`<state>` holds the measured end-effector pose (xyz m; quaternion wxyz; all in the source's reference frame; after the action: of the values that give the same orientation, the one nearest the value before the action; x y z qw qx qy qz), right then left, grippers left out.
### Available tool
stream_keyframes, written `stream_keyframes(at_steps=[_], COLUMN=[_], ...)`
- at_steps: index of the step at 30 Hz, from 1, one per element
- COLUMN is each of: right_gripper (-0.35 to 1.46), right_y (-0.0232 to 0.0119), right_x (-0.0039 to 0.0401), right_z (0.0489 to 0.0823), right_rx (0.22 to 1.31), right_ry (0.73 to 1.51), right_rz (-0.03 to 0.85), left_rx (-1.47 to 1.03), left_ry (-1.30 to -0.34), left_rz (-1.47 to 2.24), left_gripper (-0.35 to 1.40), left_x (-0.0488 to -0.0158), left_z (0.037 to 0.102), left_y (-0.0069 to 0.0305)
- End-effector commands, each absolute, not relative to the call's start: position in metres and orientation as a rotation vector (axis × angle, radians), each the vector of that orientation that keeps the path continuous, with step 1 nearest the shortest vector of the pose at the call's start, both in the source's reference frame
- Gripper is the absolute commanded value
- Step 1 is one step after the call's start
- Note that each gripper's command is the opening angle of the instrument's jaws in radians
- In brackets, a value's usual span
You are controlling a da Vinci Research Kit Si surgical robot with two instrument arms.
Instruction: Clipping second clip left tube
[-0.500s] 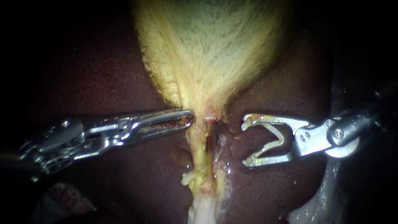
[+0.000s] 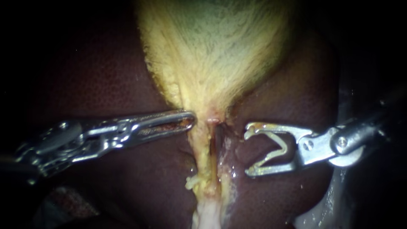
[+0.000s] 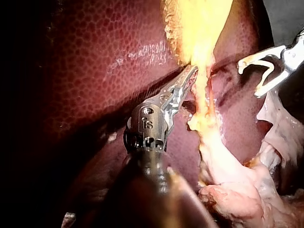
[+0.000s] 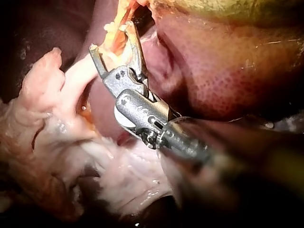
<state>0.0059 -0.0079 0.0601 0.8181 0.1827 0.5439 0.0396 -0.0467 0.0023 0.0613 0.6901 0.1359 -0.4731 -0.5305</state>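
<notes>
Endoscope: left instrument [image 2: 188,121], jaws closed on tissue at the gallbladder's neck; right instrument [image 2: 247,150], jaws wide, holds a clip [image 2: 280,146] just beside it. Left wrist: liver [image 3: 95,71] behind. Right wrist: pale tissue [image 4: 118,175] crowds the jaws

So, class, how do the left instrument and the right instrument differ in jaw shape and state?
The left instrument has long slim jaws closed on tissue; the right instrument has short hooked jaws spread wide, holding a pale clip. The left instrument's tip is at the gallbladder's neck; the right instrument stops short of it. Both are shiny metal.
</notes>
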Motion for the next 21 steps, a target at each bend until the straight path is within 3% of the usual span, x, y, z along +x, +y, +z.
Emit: stream_keyframes(at_steps=[1, 13, 21], right_gripper=[0.6, 0.6, 0.58], right_y=[-0.0083, -0.0111, -0.0107], right_x=[0.0064, 0.0132, 0.0142], right_z=[0.0604, 0.064, 0.0666], right_rx=[0.402, 0.478, 0.482], right_ry=[1.158, 1.143, 1.13], right_rz=[0.1, 0.167, 0.175], left_rx=[0.301, 0.29, 0.288], left_ry=[-1.058, -1.057, -1.062], left_rz=[-1.191, -1.206, -1.21], left_gripper=[-0.33, -0.33, -0.33], left_x=[-0.0462, -0.0441, -0.0443], left_z=[0.0611, 0.0592, 0.0583], left_y=[0.0023, 0.0026, 0.0024])
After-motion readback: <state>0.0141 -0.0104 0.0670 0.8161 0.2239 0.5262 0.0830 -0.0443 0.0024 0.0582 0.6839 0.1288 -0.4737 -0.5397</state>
